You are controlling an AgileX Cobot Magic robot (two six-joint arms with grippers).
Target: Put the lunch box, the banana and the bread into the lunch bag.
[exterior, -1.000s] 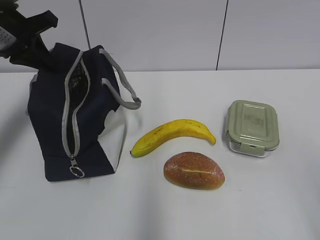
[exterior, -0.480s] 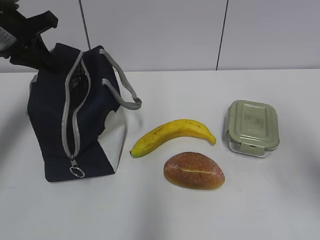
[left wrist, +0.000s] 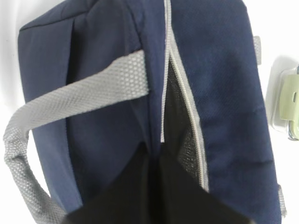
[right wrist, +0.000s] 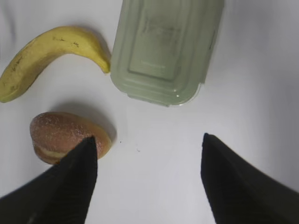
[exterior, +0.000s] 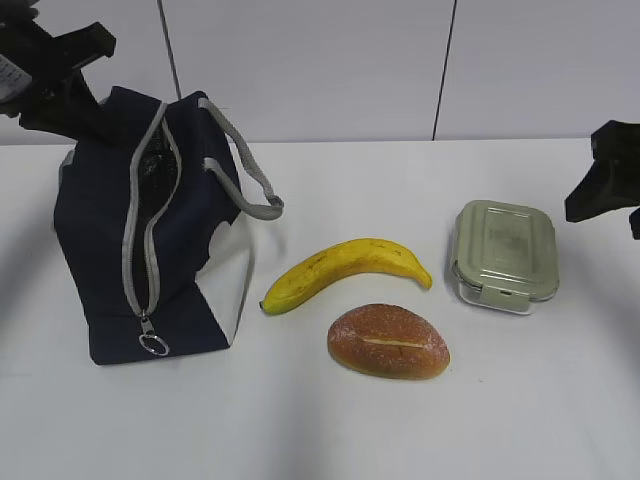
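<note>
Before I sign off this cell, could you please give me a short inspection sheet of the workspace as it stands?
Surface: white table, bare apart from the job's things.
Lunch bag: upright at left, zipper open.
Banana: on the table, beside the bag.
Bread: in front of the banana.
Lunch box: at right, lid on.
Clutter: nothing seen.
Left gripper: at the bag's top, jaws shut on its fabric.
Right gripper: jaws open, empty, hanging above the table near the lunch box.
Cables: nothing seen.
Surroundings: white panelled wall.
</note>
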